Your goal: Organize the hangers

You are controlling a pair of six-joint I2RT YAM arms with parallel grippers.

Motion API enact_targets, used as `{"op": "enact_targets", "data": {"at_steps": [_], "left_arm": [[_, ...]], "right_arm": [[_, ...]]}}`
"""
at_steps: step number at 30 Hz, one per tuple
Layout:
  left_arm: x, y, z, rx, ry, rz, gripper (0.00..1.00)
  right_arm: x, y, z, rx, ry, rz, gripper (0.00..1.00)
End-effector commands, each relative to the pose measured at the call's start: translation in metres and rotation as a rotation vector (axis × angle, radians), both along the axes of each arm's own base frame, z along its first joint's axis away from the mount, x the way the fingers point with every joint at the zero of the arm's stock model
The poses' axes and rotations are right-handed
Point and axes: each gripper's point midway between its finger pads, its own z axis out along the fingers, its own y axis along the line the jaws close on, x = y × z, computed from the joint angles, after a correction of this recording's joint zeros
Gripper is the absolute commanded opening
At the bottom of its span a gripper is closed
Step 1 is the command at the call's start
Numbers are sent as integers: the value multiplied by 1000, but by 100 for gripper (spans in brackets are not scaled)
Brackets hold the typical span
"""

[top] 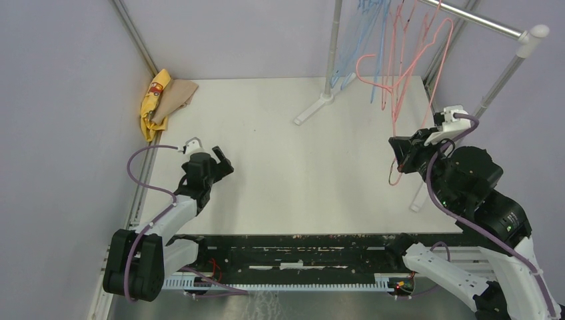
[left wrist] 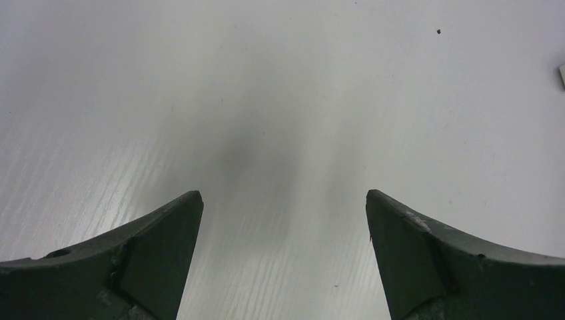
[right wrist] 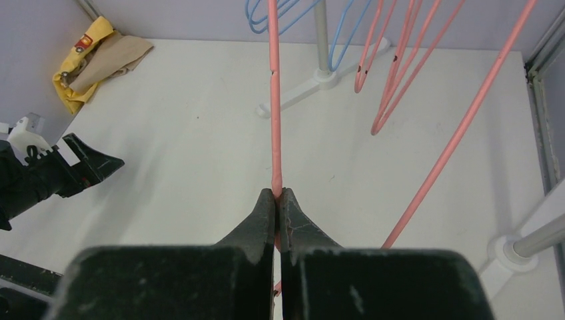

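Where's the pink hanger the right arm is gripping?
In the top view, the pink hanger is over the table's right side, clamped in the right pincer, beside the other pink hangers on the rack.

Robot lab cell: blank walls [top: 233,33], white table [top: 280,167]

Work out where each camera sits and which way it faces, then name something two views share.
Top external: above and behind, looking down on the table; left end effector and right end effector show.
Left wrist: on the left arm, facing bare tabletop; open fingers show.
Right wrist: on the right arm, facing the rack; fingers grip a pink hanger.
Shared: yellow cloth, top external and right wrist.
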Motion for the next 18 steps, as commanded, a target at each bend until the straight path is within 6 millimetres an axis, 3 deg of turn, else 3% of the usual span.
{"op": "enact_targets", "data": {"at_steps": [1,7,18], "left_arm": [[11,-4,14,-33,-63,-1,99],[10,-3,16,-28,-68,2,99],[9,-1,17,-22,-71,7,99]], "right_arm": [[5,-9,0,-21,0,-56,1],[15,-8,-1,-23,-3,-89,1],[27,10,-5,3,8,-53,1]]}}
